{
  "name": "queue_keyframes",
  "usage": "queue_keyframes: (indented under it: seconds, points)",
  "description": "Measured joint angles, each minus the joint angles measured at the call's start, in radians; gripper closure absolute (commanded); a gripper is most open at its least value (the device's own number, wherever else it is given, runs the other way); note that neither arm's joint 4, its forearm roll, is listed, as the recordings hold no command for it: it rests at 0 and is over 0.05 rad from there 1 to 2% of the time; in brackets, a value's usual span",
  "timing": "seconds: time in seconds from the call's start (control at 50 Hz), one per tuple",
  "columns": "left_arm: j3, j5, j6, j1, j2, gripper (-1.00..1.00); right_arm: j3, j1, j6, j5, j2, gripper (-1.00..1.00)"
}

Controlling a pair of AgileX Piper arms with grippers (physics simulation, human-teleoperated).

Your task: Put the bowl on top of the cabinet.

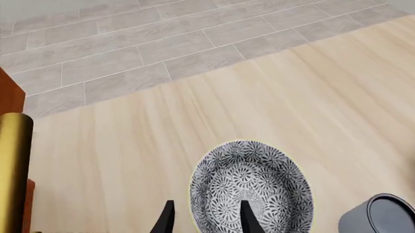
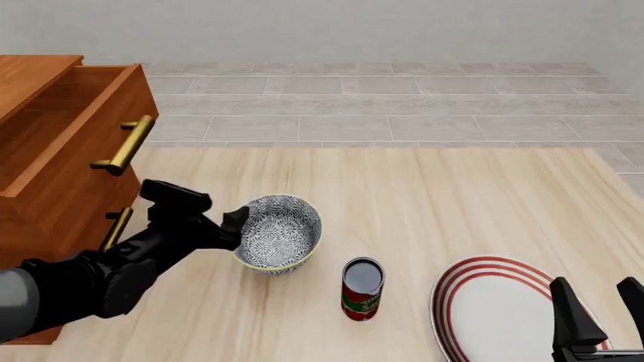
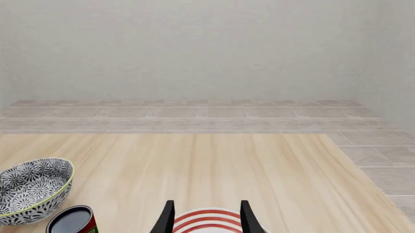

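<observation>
Now the left gripper [image 2: 240, 219] is at the near-left rim of the bowl [image 2: 280, 232], one finger [image 1: 249, 217] inside and the other outside, but I cannot tell if they clamp it. It sits on the table [image 2: 423, 196], toward the left edge, beside the cabinet [image 2: 60, 151]. Over the plate [image 2: 498, 302] at the near-right corner, the right gripper [image 2: 593, 305] stands with fingers apart, holding nothing.

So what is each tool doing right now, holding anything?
Left tool: straddling the bowl rim, one finger inside; grip cannot be told.
Right tool: open, holding nothing.
</observation>
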Motion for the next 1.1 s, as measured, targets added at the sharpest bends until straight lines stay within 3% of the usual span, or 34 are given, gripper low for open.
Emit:
queue_keyframes:
  seconds: [1.1]
  points:
    - [-0.028, -0.085, 0.012, 0.015, 0.156, -1.00, 0.000, 0.000, 0.000, 0.000, 0.000, -1.00]
